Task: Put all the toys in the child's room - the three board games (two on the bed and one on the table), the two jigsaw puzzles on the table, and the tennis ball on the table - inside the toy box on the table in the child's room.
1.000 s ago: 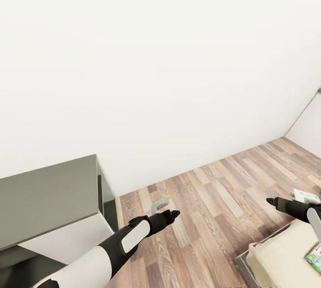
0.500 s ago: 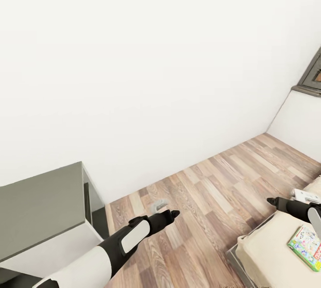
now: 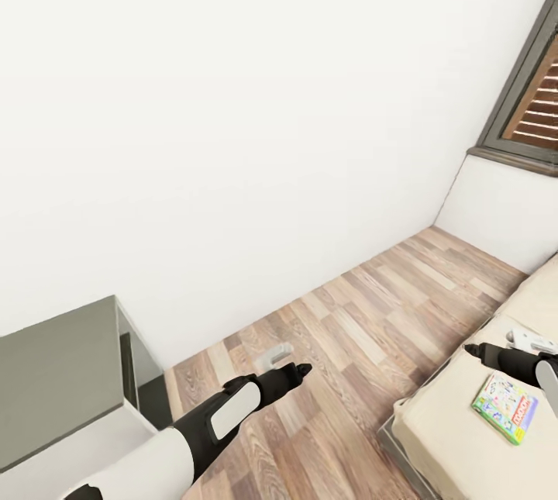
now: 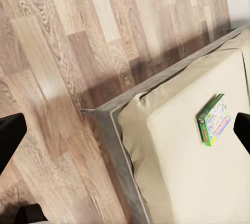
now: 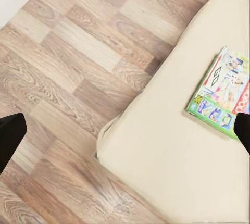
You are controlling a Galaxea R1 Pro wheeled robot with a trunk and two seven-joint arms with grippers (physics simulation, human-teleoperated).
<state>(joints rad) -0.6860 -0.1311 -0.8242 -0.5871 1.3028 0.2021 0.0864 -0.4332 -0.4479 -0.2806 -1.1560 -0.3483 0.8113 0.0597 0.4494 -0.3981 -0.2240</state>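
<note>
Wood-plank flooring [image 3: 364,345] fills the corner of the child's room as the robot faces the cream-covered bed [image 3: 465,446], both arms held forward over the floor. 1 board game [image 3: 505,408] — a flat, green-edged printed box — lies face up on the bed cover near its corner, just beside the right gripper [image 3: 470,350] in the head view. The left gripper [image 3: 304,369] hangs over bare planks, well apart from the box. Each wrist view shows 2 dark fingertips spread to opposite edges of the frame with nothing between them, so both claws appear wide open and empty. A dark grey corner of the table [image 3: 54,376] sits at the robot's left; a shuttered window [image 3: 535,97] is set above the bed. Judged from this, the fetch-from-the-bed step is in hand. The next move calls for closing on the bed and lowering the right claw over the box — across its narrower side.
</note>
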